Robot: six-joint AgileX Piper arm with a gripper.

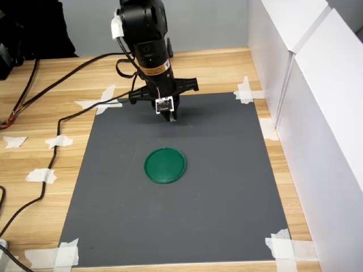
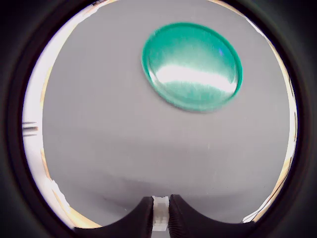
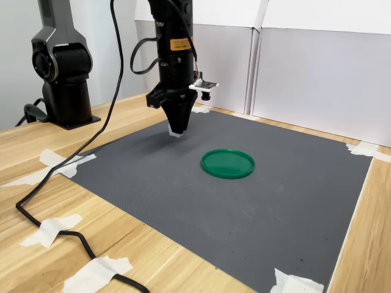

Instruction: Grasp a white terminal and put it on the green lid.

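One tiny white plastic terminal (image 2: 160, 214) sat clenched in my hand (image 2: 159, 218), apart from the flat round dark-green plastic lid (image 2: 192, 65).

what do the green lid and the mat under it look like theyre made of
The green lid looks like glossy moulded plastic: the wrist view shows a bright glare streak and a raised rim. The dark grey mat looks like matte rubber or foam, with a fine dotted texture and no shine.

The lid (image 1: 165, 165) is lying on the mat (image 1: 227, 215), near its middle. The gripper (image 1: 171, 116) is hanging over the mat's far part in the first exterior view, with the terminal (image 2: 160, 214) sitting between its fingers (image 2: 139, 218).
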